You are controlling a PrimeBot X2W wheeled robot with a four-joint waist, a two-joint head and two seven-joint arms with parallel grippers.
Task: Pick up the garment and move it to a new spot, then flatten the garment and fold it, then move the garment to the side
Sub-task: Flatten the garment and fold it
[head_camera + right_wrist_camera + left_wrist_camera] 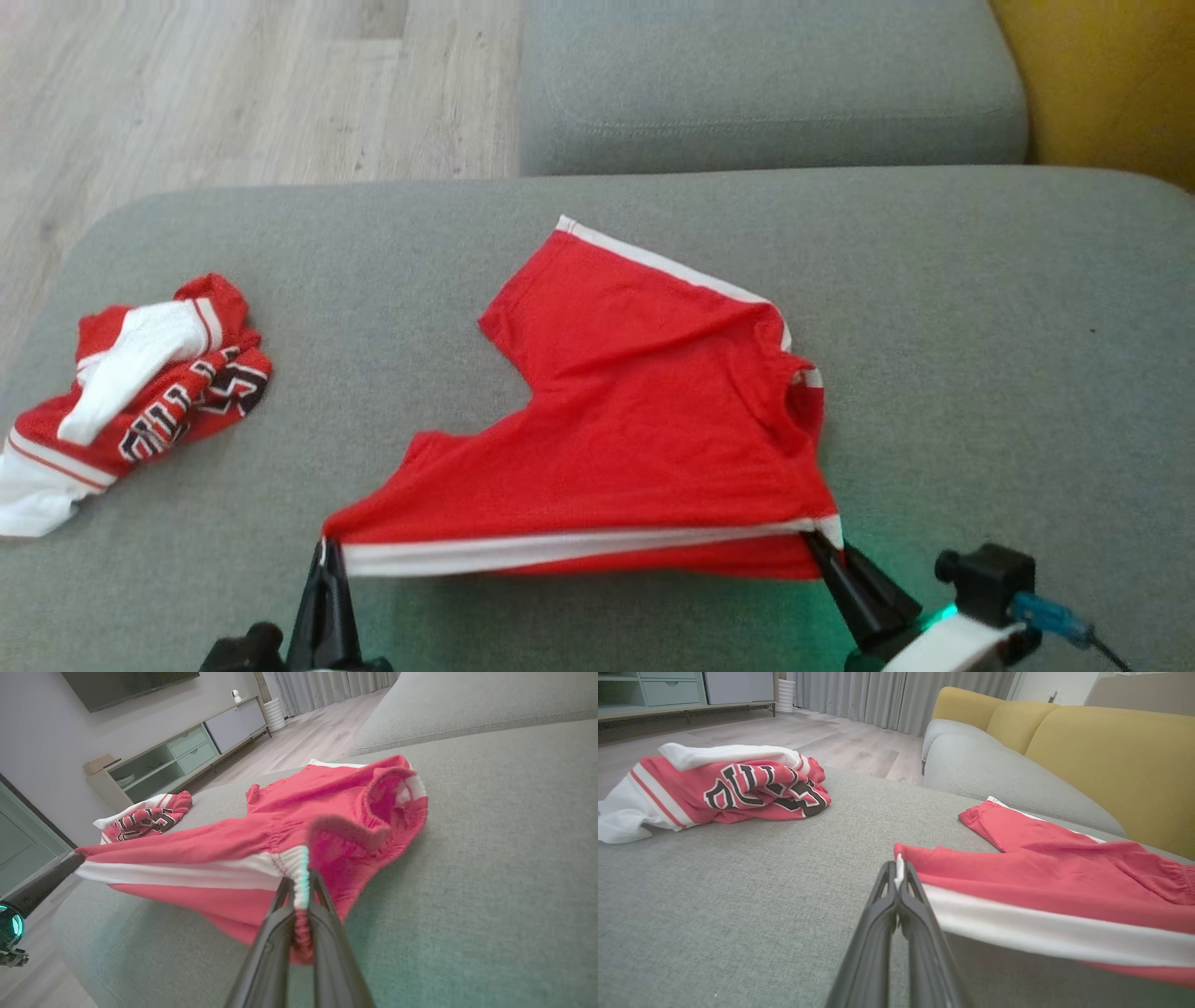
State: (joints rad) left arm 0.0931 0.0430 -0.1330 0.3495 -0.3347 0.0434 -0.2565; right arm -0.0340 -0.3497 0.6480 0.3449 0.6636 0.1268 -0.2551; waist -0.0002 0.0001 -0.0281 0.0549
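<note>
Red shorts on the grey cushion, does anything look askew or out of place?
Not flat yet: the red shorts hang stretched between the left end effector and right end effector, waistband bunched. A crumpled jersey lies apart, left.

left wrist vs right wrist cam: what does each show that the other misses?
Left wrist: the yellow sofa back. Right wrist: the right gripper shut on the elastic waistband of the red shorts, and a dark wall screen. Both: the shorts, the left gripper pinching their striped corner, the crumpled jersey, the grey cushion, the cabinet.
</note>
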